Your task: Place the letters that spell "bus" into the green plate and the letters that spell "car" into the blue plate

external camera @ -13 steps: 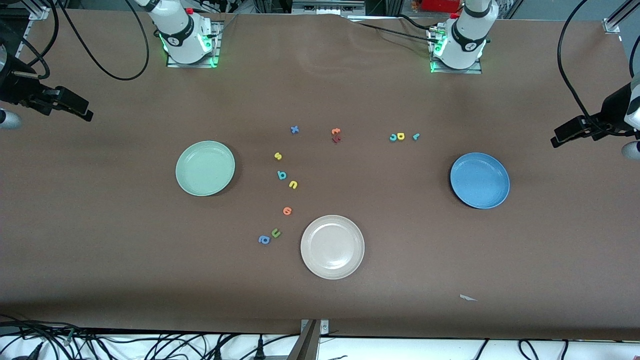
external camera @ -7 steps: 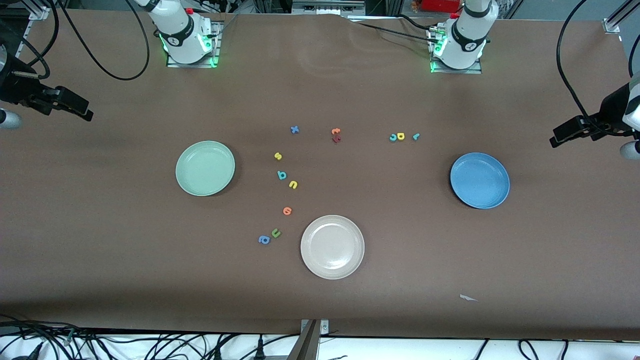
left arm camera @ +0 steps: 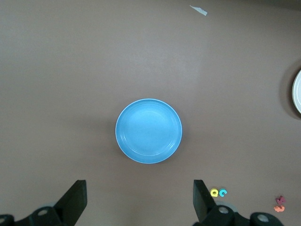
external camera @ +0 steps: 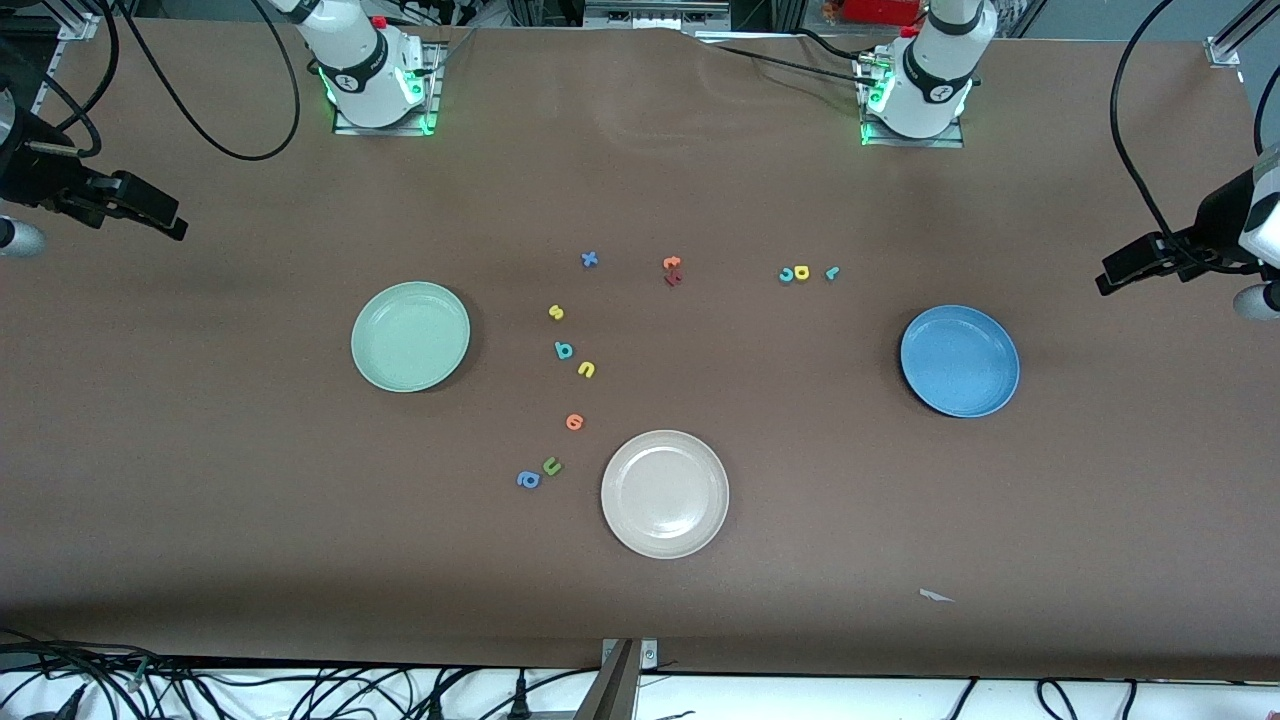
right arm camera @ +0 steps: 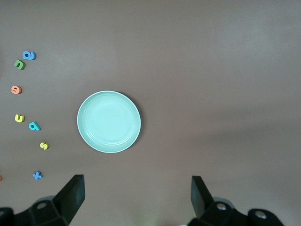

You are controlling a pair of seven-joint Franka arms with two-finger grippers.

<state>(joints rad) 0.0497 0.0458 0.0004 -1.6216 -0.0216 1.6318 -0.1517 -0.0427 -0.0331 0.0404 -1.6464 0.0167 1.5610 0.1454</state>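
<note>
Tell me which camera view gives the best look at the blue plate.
The left wrist view: the blue plate sits whole and large near the middle, seen from straight above, with nothing on it. The front view also shows the whole plate, smaller, toward the left arm's end of the table. The right wrist view does not show it.

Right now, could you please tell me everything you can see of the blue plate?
The blue plate is round, plain mid-blue, with a shallow raised rim and a smooth, matte surface. It lies flat and upright on the brown table toward the left arm's end, empty, with nothing touching it. The teal c, yellow a and teal r lie apart from it.
</note>
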